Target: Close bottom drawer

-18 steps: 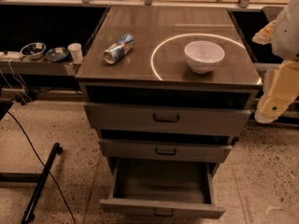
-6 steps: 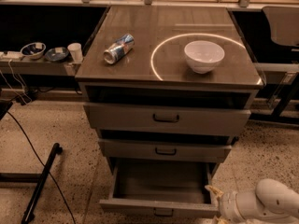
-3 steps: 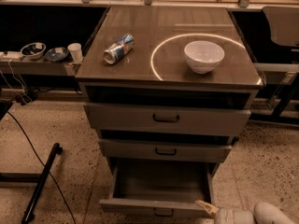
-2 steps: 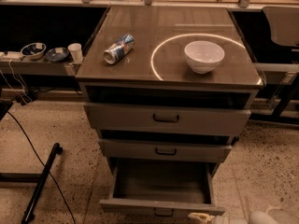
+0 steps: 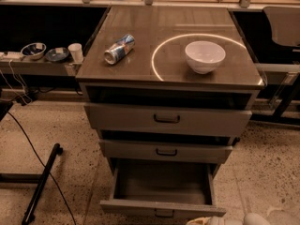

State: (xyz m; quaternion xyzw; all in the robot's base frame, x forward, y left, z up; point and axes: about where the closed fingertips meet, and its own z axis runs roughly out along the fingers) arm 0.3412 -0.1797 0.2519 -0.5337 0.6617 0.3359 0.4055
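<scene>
The bottom drawer (image 5: 161, 206) stands pulled well out at 6 o'clock, below the two upper drawers; the gripper (image 5: 200, 221) pokes in at the lower edge at 5 o'clock, just beside the drawer's front right corner; how its grip stands is hidden; on the counter (image 5: 140, 74), a white bowl (image 5: 205, 56) at 1 o'clock, a can (image 5: 119, 49) lying at 11 o'clock
</scene>
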